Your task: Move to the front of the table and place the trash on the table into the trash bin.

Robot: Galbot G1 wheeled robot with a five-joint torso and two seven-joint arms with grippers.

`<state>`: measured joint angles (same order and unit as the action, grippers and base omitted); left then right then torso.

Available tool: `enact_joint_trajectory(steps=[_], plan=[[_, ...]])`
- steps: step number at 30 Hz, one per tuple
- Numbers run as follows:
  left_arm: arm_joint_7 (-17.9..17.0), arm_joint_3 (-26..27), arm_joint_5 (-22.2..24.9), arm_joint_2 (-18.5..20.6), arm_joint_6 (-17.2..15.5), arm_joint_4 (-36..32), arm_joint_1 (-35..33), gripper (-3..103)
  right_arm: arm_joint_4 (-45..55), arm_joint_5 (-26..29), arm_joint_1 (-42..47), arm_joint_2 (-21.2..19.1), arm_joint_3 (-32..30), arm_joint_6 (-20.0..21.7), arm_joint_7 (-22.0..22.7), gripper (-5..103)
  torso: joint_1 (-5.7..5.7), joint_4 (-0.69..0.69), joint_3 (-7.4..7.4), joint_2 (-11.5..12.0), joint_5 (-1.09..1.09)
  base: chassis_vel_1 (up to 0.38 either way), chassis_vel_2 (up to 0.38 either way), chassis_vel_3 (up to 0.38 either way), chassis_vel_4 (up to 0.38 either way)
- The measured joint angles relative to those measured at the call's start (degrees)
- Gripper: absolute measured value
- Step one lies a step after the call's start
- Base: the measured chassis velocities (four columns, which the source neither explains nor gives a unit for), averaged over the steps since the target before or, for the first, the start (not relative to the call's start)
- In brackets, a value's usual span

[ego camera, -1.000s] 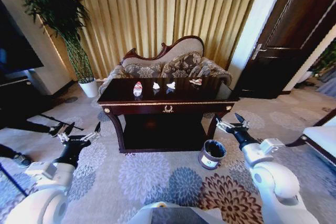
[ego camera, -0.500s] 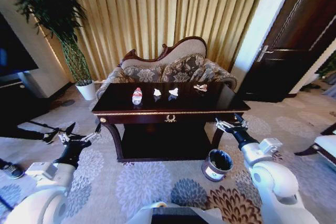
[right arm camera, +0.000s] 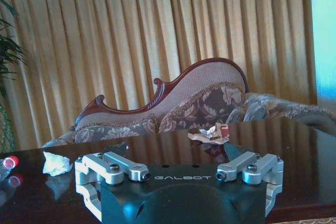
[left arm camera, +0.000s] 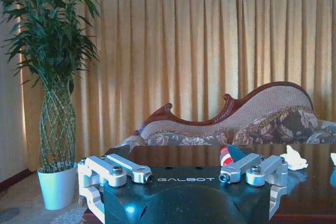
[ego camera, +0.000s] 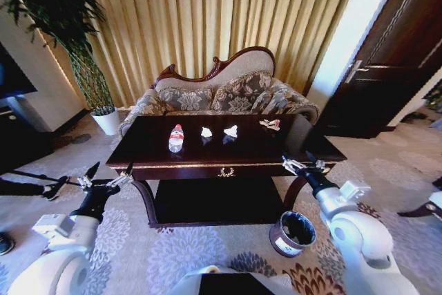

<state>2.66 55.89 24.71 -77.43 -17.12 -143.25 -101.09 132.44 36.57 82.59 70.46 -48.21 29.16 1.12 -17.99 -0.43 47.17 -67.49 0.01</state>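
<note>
While both grippers hover before the glossy dark-brown wooden desk, left gripper and right gripper jaws apart, the small clear plastic bottle lies lengthwise, red cap toward the sofa.

- Head view: high, facing forward-down over the table.
- Wrist views: low, near the table's near edge, facing the sofa; both share tabletop.

Formal sitting room, home or hotel style: ornate patterned sofa at frame centre, floor-length gold curtains behind it, floral carpet along the bottom, potted bamboo upper left, dark panelled door upper right.
</note>
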Motion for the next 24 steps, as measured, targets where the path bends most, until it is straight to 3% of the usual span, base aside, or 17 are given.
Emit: enact_joint_trajectory(steps=[14,18,24], plan=[[-0.38,0.38,-0.11,-0.94,0.3,0.01,-2.02,100,-16.38,2.94,-17.28,-10.06,6.45,3.12,1.9,100,-0.02,-0.01,0.01,0.0,0.0,0.0,0.0,0.0,0.0],[-0.51,0.95,-0.22,-1.61,0.77,0.01,-2.98,100,-24.13,3.49,-27.94,-12.65,12.25,4.49,2.23,100,-0.01,0.01,0.01,0.0,-0.02,0.0,0.0,0.0,0.0],[-0.84,2.22,-0.2,-1.79,0.93,0.01,-3.46,100,-32.72,3.31,-37.78,-12.51,20.31,5.63,2.51,100,-0.02,0.0,0.01,0.0,0.01,0.0,0.0,0.0,0.0]])
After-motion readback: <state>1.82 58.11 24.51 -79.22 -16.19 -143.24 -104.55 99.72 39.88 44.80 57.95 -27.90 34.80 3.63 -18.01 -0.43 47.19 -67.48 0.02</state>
